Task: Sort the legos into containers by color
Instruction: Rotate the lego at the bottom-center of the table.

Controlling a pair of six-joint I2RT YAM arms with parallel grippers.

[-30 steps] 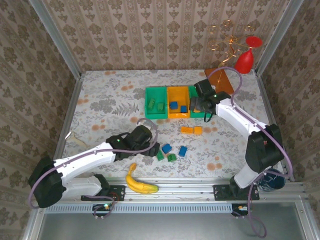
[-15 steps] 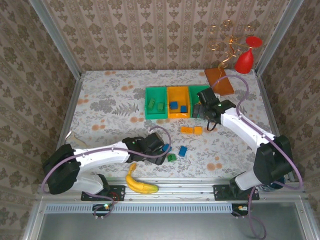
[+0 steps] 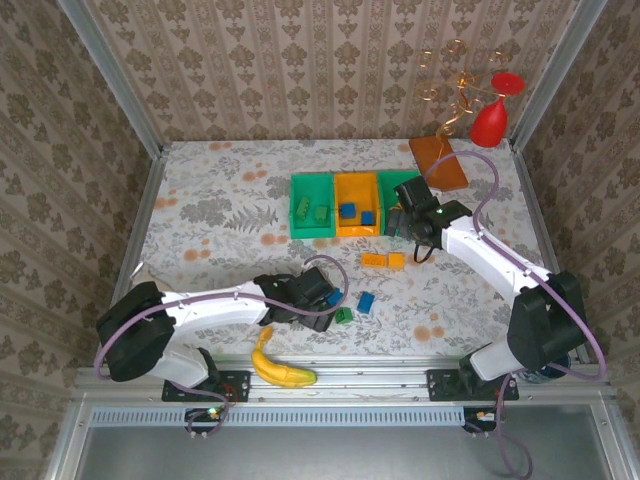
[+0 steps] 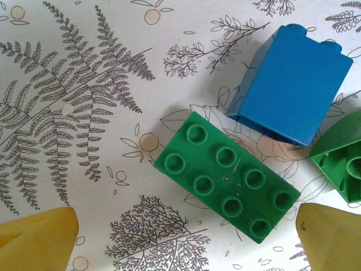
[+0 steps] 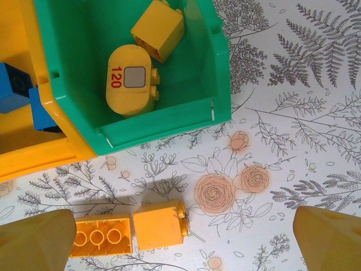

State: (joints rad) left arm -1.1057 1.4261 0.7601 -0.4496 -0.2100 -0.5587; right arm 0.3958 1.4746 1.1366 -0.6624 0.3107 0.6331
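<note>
Loose legos lie near the table's front. In the left wrist view a green eight-stud brick [image 4: 228, 176] lies flat, with a blue brick [image 4: 290, 90] beyond it and another green one [image 4: 341, 164] at the right edge. My left gripper [image 4: 183, 248] hangs open just above them, nothing between its fingertips [image 4: 36, 240]. My right gripper [image 5: 183, 248] is open over two orange bricks [image 5: 161, 226] lying on the table in front of the right green container [image 5: 220, 73], which holds two orange bricks [image 5: 131, 79]. The orange container [image 5: 39, 155] holds blue bricks [image 5: 14, 84].
From above, the three bins [image 3: 357, 232] stand in a row mid-table, and the left green one [image 3: 296, 205] holds green bricks. A banana [image 3: 280, 366] lies by the front rail. A brown-orange board [image 3: 440, 160] and a red vase [image 3: 492, 120] sit at the back right.
My left gripper has swung right and now hangs over the loose green and blue bricks. My right gripper has drawn back from over the right green bin toward the orange bricks.
</note>
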